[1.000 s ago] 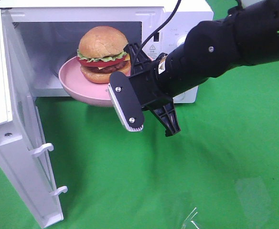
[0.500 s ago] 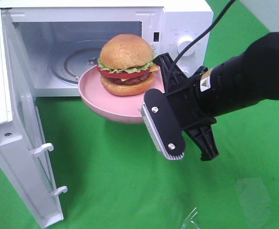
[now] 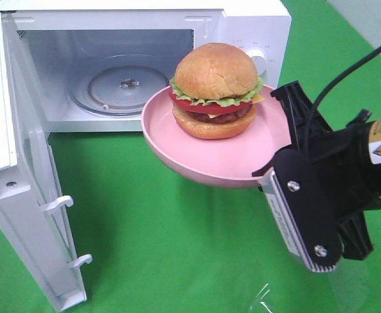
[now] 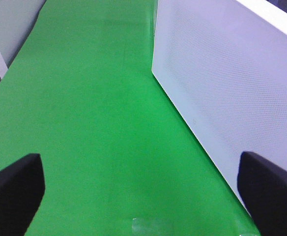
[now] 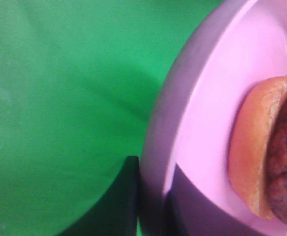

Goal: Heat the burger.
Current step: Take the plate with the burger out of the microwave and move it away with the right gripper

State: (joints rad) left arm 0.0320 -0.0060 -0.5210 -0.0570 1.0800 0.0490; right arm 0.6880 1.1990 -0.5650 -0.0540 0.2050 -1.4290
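- Burger (image 3: 215,90): I see it upright on the pink plate (image 3: 177,140), held in the air before the open microwave (image 3: 249,19).
- Right gripper (image 3: 278,171): clamped on the plate's rim.
- Left gripper (image 4: 143,189): fingers wide apart over green cloth (image 4: 94,108), holding nothing.

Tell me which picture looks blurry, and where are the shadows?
The right wrist view is blurry: the pink plate and burger sit too close. The high view is sharp, with the plate's soft shadow on the green cloth. The left wrist view's gripper fingertips look fuzzy.
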